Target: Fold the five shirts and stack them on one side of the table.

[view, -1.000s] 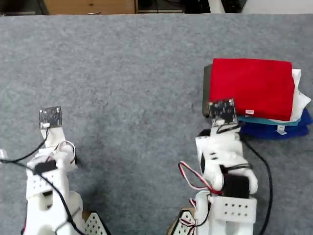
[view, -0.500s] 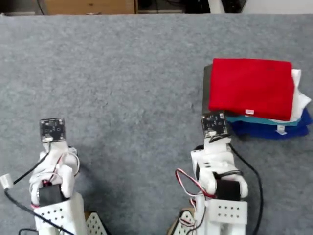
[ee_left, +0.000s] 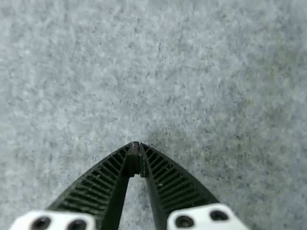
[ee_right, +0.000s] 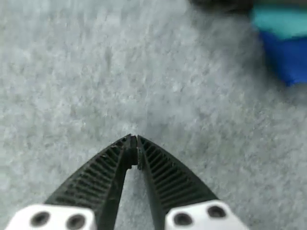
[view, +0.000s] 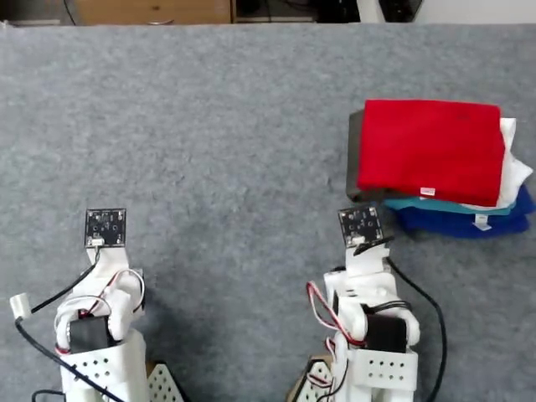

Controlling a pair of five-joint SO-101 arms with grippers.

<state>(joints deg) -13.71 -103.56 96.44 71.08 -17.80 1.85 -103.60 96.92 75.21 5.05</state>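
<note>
A stack of folded shirts sits at the table's right side: a red shirt (view: 431,149) on top, with a teal shirt (view: 435,203), a white shirt (view: 514,167), a blue shirt (view: 469,222) and a dark shirt (view: 354,155) showing at the edges below. The right arm (view: 368,293) is drawn back near the front edge, just short of the stack. My right gripper (ee_right: 134,140) is shut over bare carpet, with the teal shirt (ee_right: 283,21) and blue shirt (ee_right: 290,60) beyond it. My left gripper (ee_left: 135,145) is shut over bare carpet too, on the left arm (view: 100,285).
Grey carpet (view: 218,134) covers the table. Wooden furniture (view: 155,10) stands beyond the far edge. Loose cables (view: 42,301) hang beside the arms' bases.
Both arms have pulled back toward the front edge. The right arm has drawn away from the stack. The shirts have not moved.
</note>
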